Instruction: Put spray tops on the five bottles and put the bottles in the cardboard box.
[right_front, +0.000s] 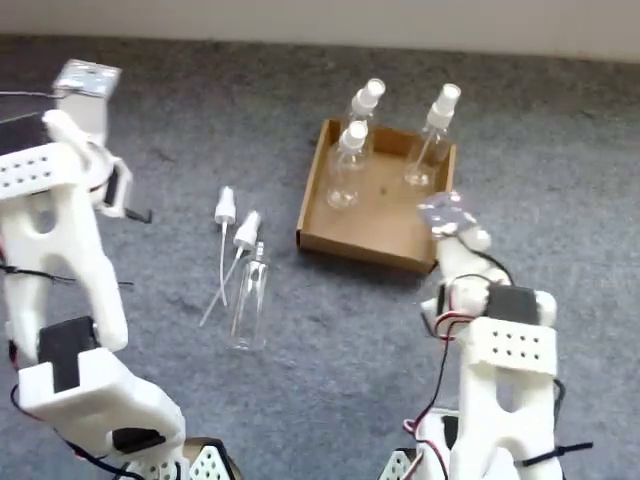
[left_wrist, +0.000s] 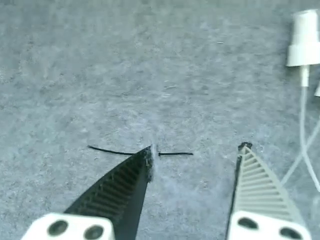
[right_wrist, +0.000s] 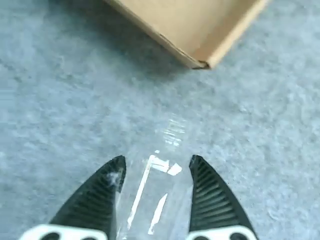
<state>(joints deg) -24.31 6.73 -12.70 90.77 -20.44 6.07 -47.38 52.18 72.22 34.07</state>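
Nearest, the right gripper (right_wrist: 156, 167) had its jaws part way shut on a clear bottle (right_wrist: 155, 200). The smooth bottle could slip out if the squeeze was weak. Farther left, the left gripper (left_wrist: 197, 148) hung part open, holding nothing, near a spray top (right_front: 225, 208). Farthest was the cardboard box (right_front: 362, 247).

A thin black strand (left_wrist: 111, 150) lies on the grey carpet (right_front: 200, 120).

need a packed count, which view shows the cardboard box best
The high view: the whole cardboard box with three capped bottles standing inside. The right wrist view catches one corner; the left wrist view faces carpet and a spray top.
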